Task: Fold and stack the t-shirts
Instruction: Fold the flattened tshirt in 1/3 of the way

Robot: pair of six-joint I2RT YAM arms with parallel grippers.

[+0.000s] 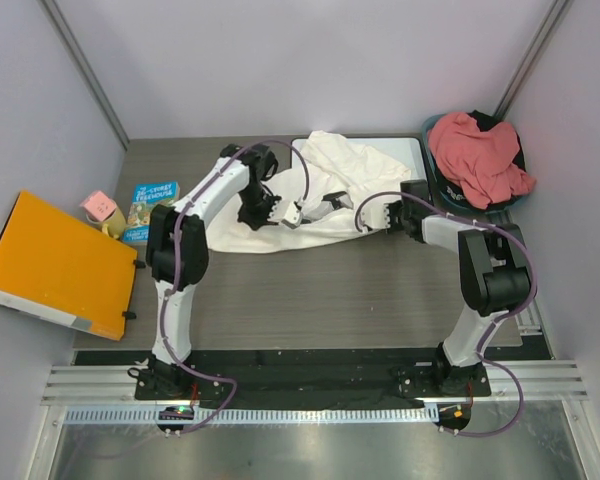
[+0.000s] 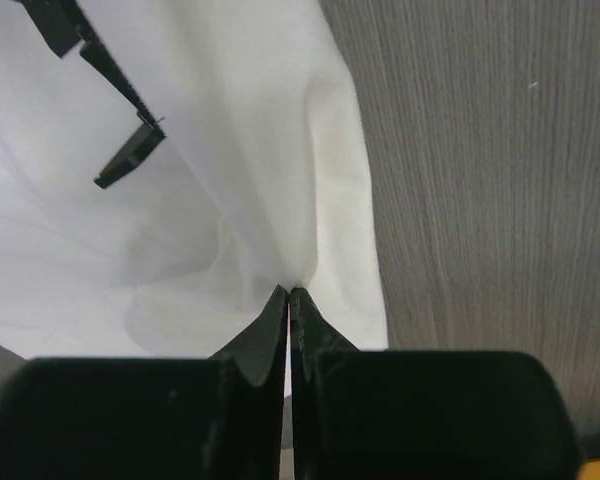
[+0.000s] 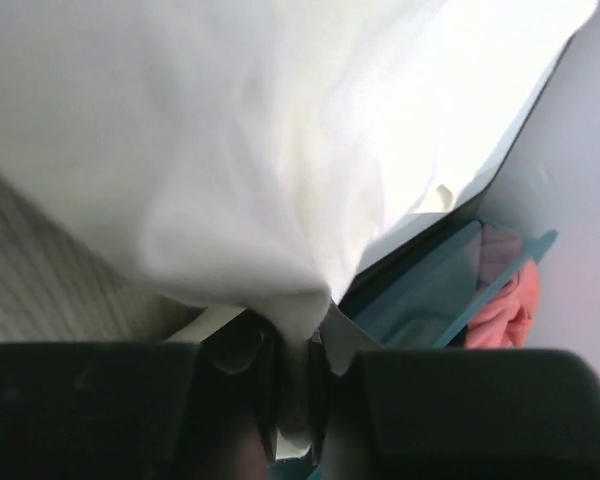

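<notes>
The white t-shirt lies crumpled on the far middle of the table. Its far right part is heaped on the whiteboard, and its near edge spreads onto the grey wood. It is not folded.

The left gripper sits at the near left part of the cloth. In the left wrist view its jaws are pressed together, with a pinch of the white t-shirt caught at their tips. The hem runs away from them along the bare table.

The right gripper reaches in from the right to the near right edge of the same shirt. Its own camera shows the fingers drawn narrow around a fold of the white t-shirt, which hangs between them. The two grippers are near each other but apart.

The salmon t-shirt is bunched in the teal basket at the far right corner, just beside the whiteboard. An orange folder and a blue book lie at the left edge of the table, well apart from the shirts.
</notes>
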